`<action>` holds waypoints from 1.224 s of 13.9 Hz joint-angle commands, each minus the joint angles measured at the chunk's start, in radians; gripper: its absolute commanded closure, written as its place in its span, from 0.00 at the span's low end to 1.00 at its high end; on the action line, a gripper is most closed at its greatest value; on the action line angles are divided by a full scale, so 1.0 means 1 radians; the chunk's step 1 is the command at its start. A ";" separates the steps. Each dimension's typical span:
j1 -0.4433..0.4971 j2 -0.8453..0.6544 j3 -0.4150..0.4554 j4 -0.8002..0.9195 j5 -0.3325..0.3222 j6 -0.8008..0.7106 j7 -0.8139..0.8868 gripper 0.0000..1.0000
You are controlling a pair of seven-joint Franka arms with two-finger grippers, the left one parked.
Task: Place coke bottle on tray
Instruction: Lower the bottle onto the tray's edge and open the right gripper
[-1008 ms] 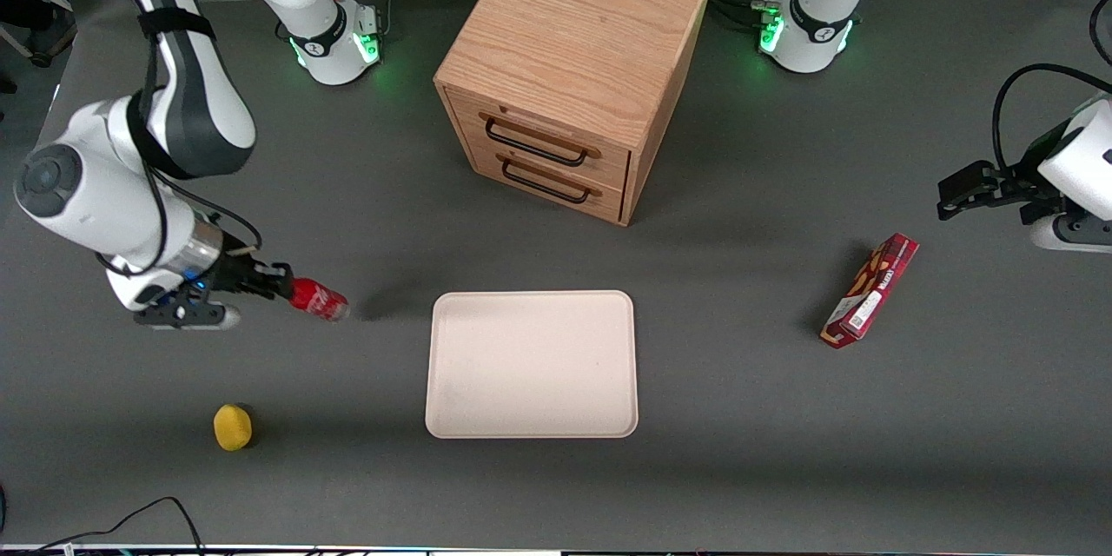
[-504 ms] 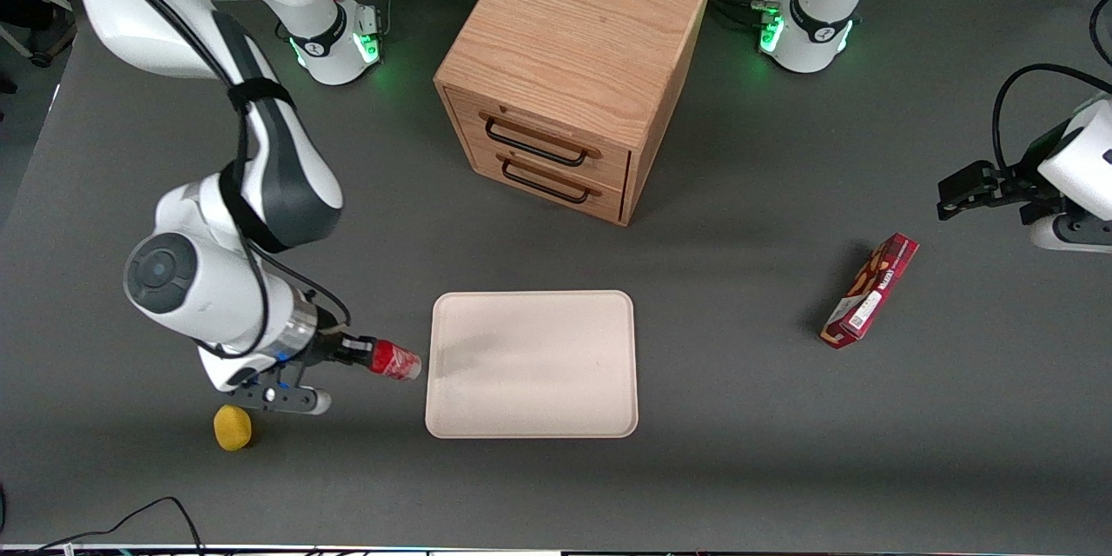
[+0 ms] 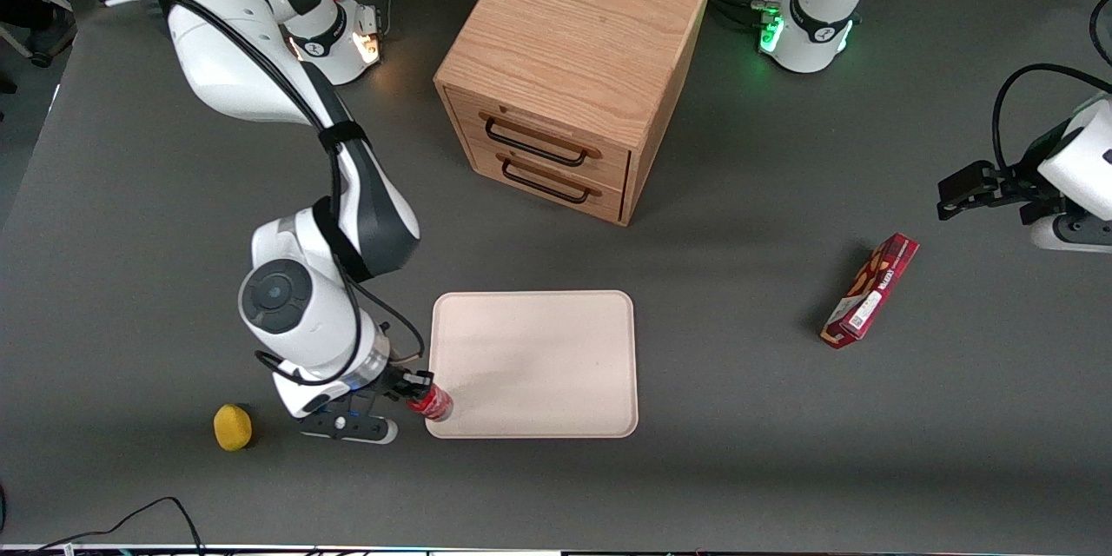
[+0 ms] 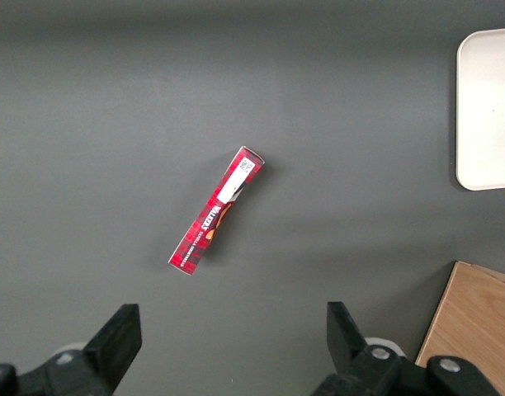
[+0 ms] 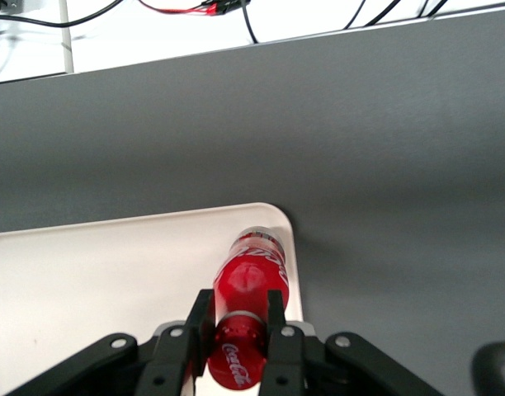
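The hand (image 3: pixel 415 391) hangs over the tray's (image 3: pixel 556 347) corner that lies nearest the front camera on the working arm's end, and its two fingers (image 5: pixel 279 330) are closed tight on the bottle (image 3: pixel 432 402). In the wrist view the fingers pinch the bottle at its cap end, with the white script showing between them and the silvery base pointing away from the hand toward the tray's rounded corner (image 5: pixel 281 216). The cap can be made out in the wrist view. From the front the wrist and forearm cover most of the hand, so only the dark fingertips and a short red stretch of the bottle (image 5: pixel 251 290) show, right over the tray's rim. Whether the bottle touches the tray or is just above it cannot be told.

A yellow ball-like thing (image 3: pixel 232 427) sits on the table (image 3: pixel 782 452) near the hand, toward the working arm's end. A wooden cabinet (image 3: pixel 573 69) with two drawers and dark handles stands farther from the front camera than the tray. A flat red box (image 3: pixel 870 290) lies toward the parked arm's end of the table, well apart from the tray; the left wrist view shows that box (image 4: pixel 216 209) whole, but only one edge of the tray (image 4: pixel 488 107) and a corner of the cabinet (image 4: pixel 475 330)
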 commanded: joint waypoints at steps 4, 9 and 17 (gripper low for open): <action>0.018 0.041 -0.013 0.051 0.000 0.005 0.054 1.00; 0.020 0.038 -0.013 0.051 0.000 0.000 0.052 0.00; -0.081 -0.236 -0.005 -0.038 -0.002 -0.288 -0.119 0.00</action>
